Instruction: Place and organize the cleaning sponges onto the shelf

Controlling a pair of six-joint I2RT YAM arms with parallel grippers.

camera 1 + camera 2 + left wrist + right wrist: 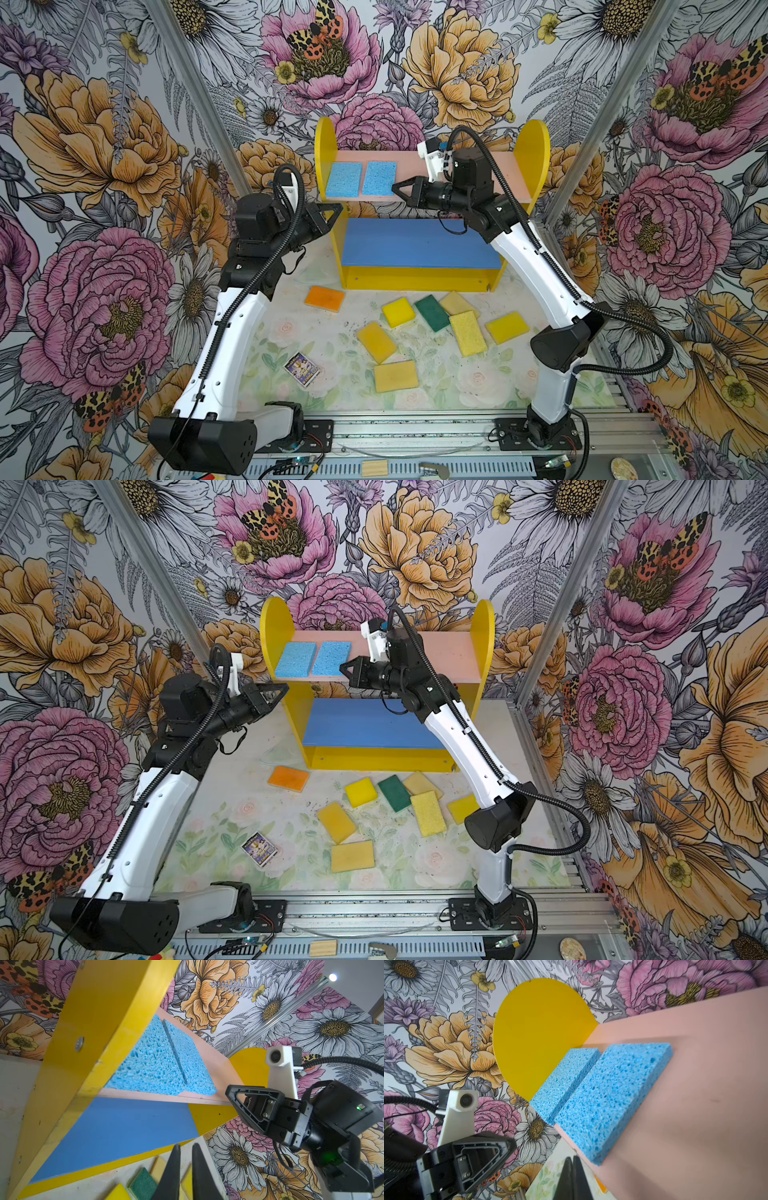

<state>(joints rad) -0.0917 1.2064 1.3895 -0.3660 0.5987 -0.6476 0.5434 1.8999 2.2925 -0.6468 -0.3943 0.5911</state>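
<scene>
top views, shelf: the shelf stands at 12 o'clock on the table.
top views, pink board: the pink board is the upper tier. It carries two light blue sponges, flat and side by side at its 9 o'clock end.
top views, blue board: the blue board is the lower tier, under and forward of the pink one.
top views, table: eight sponges lie loose at 6 o'clock of the shelf. The orange sponge is towards 7 o'clock. The dark green sponge sits among yellow sponges towards 5 o'clock. A purple card packet lies apart from them.
top views, left claw: the left claw hangs just outside the shelf's 9 o'clock side panel.
top views, right claw: the right claw points to 9 o'clock along the pink board's front edge, with its tip just beside the nearer blue sponge.
left wrist view, left claw: the fingers are nearly together with a narrow slit between them and nothing in it.
left wrist view, shelf: both blue sponges lie on the pink board, and the right claw is at that board's front edge.
right wrist view, right claw: the fingers are pressed together and hold nothing. The tips are near a corner of the closer blue sponge.
</scene>
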